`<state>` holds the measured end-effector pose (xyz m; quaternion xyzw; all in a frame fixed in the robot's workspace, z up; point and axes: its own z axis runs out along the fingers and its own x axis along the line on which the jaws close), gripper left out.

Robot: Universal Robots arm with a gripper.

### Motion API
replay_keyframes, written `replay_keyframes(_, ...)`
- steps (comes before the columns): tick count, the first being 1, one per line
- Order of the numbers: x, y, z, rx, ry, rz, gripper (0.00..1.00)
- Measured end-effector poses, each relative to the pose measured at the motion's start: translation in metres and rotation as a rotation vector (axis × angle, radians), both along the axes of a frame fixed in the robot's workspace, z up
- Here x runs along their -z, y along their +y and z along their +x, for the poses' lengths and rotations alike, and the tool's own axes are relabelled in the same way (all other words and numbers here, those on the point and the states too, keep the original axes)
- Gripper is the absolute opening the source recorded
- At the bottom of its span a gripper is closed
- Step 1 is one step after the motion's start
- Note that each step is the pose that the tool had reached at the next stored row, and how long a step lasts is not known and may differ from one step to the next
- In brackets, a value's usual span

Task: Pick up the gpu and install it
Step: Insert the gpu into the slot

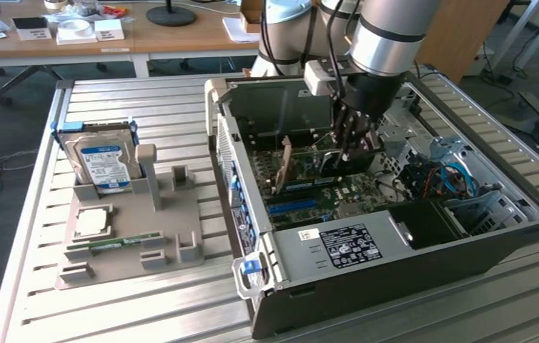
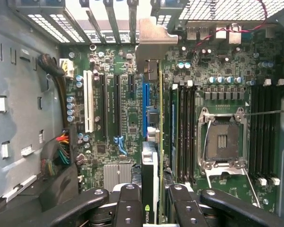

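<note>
Status of work: pickup done, installation unfinished. Item 1, gpu (image 1: 325, 163), quantity one: clamped between the fingers of the single end effector (image 1: 355, 150), standing on edge inside the computer case (image 1: 394, 286), low over the motherboard (image 1: 327, 200), its silver bracket at the card's 9 o'clock end in the exterior view. In the wrist view the gpu (image 2: 150, 175) shows edge-on between the end effector (image 2: 154, 208) fingers, running just beside the blue slot (image 2: 145, 109), with the bracket reaching the rear slot openings. I cannot tell whether the card edge is already seated in a slot; judged from the grip not being released, seating and let-go remain to be done. Item 2, robot arm, quantity one, reaching in from the case's 12 o'clock side. Item 3, case, quantity one, lying open on the slatted counter (image 1: 155, 100). Item 4, grey parts fixture (image 1: 169, 221), quantity one, at 9 o'clock of the case. On it: hard drive (image 1: 103, 161), one, upright at the fixture's 11 o'clock; processor chip (image 1: 93, 220), one, flat at 9 o'clock; RAM stick (image 1: 117, 243), one, at 7 o'clock. Board details in the wrist view: white slot (image 2: 89, 101), one; blue slot, one; processor socket (image 2: 222, 142), one, empty.
</note>
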<state>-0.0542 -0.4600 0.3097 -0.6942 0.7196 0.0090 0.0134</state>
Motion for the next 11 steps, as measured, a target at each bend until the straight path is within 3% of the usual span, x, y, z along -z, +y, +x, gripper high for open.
replay_keyframes(11,0.0081,0.0001,-0.0041,0.0,-0.0001,0.0001,0.26)
